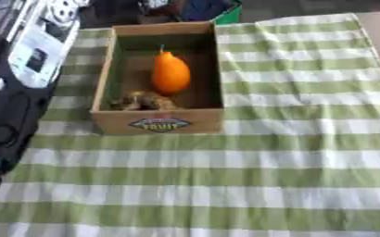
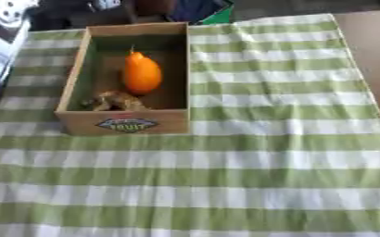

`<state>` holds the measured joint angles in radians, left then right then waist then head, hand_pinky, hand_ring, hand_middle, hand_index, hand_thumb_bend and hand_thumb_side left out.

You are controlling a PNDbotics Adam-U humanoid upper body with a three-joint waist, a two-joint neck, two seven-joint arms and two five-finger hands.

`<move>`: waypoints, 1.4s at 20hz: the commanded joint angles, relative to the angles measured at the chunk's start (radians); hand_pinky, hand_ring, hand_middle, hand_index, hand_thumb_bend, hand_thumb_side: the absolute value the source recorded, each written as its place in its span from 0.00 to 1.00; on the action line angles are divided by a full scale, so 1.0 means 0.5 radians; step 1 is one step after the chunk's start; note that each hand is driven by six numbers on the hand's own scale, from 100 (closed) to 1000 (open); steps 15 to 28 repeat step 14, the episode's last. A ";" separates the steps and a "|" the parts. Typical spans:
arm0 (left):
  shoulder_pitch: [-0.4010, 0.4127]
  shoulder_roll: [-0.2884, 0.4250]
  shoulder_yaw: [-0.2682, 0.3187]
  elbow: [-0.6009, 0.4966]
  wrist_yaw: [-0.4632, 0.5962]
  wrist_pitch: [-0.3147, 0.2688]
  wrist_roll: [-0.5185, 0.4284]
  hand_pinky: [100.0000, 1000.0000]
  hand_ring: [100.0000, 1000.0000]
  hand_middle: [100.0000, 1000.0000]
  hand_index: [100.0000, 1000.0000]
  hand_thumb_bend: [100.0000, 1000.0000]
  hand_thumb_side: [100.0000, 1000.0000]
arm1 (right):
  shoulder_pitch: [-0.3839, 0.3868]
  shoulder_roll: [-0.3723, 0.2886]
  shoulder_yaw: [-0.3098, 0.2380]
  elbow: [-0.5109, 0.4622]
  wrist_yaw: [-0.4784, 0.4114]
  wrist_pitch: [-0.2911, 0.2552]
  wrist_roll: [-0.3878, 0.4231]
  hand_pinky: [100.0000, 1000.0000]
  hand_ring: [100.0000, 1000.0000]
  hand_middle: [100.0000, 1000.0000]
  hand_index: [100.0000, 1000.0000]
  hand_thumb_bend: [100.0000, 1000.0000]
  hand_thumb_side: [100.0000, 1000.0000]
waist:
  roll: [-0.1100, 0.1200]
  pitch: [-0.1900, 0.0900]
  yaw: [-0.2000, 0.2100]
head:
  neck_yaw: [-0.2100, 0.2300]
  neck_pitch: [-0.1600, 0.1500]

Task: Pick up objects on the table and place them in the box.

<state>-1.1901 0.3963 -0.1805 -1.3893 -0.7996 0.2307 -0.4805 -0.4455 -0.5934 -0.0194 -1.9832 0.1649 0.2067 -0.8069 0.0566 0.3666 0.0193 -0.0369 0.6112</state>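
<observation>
Nothing loose is seen on the near stretch of the green-and-white checked tablecloth (image 1: 225, 185) — stripe after stripe of bare cloth runs up to the box. No pickable item shows there, so by the look of it the picking part is probably done or close to it.

Farther up, the cardboard box (image 1: 159, 123) is set left of centre, with a "FRUIT" label (image 1: 159, 124) on its near wall. Inside, at the near end, a brownish lumpy thing (image 1: 143, 100) is tucked against that wall; what it is can't be made out. Just beyond it, an orange pear-shaped fruit (image 1: 170, 71) with a thin stem stands upright, stem pointing up, roughly mid-box. Both seem to have been dropped in the near half, likely the easiest reach over the low wall — the far half is left open for more.

At the left edge of the left eye view a black bulk (image 1: 7, 115) is seen, probably part of the robot's left arm. Neither hand is in view, so whether fingers are spread or curled can't be told.

Past the cloth's far edge, dark clutter is seen.
</observation>
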 commanded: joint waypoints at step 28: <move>0.502 0.147 0.674 -0.773 0.397 -0.150 0.463 0.72 0.67 0.66 0.82 0.00 0.98 | 0.018 -0.045 -0.043 -0.034 -0.049 -0.206 -0.022 0.68 0.67 0.67 0.80 0.00 0.84 | -0.094 -0.096 0.089 | -0.041 0.085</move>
